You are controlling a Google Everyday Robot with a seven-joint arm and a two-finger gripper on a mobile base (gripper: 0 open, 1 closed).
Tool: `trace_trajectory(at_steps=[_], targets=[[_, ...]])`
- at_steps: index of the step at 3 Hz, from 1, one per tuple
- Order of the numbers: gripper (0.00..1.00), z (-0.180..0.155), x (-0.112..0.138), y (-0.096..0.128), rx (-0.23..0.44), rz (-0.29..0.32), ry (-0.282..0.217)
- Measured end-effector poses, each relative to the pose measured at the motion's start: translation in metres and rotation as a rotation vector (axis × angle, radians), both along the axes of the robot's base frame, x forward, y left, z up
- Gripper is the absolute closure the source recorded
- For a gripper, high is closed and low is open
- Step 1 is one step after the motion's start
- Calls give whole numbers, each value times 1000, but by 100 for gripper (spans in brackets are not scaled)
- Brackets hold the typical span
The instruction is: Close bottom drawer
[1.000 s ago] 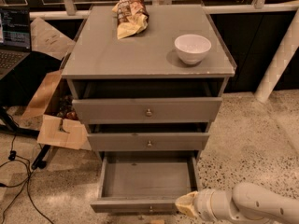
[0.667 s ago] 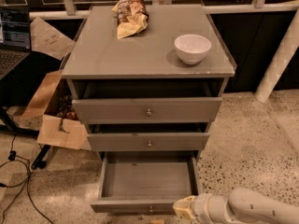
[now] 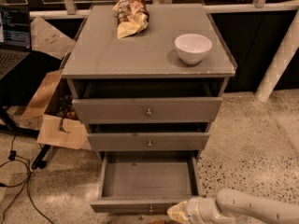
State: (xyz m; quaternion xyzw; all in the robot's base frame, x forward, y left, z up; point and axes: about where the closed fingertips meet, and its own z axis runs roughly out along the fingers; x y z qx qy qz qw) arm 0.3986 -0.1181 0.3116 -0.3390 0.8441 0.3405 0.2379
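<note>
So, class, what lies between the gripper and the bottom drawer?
Nothing: the camera view shows the gripper at the front of the bottom drawer, near its right end.

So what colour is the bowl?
The bowl is white, camera view. Gripper sits by the bottom drawer.

No lettering can be read anywhere in this scene. The snack bag [image 3: 130, 14], lying on the cabinet top [image 3: 140, 57] far above and left of the gripper [image 3: 178, 213], carries printing that cannot be made out. The same goes for the lines on the laptop screen [image 3: 14, 27], farther left. The gripper sits at the front of the bottom drawer [image 3: 140, 204], near its right end.
</note>
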Motion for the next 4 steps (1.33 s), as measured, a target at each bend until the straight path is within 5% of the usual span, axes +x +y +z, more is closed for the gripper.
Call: trace_trajectory(at_steps=[1, 4], targets=[[100, -32, 2, 0, -13, 7, 54], [100, -48, 5, 0, 12, -28, 70]])
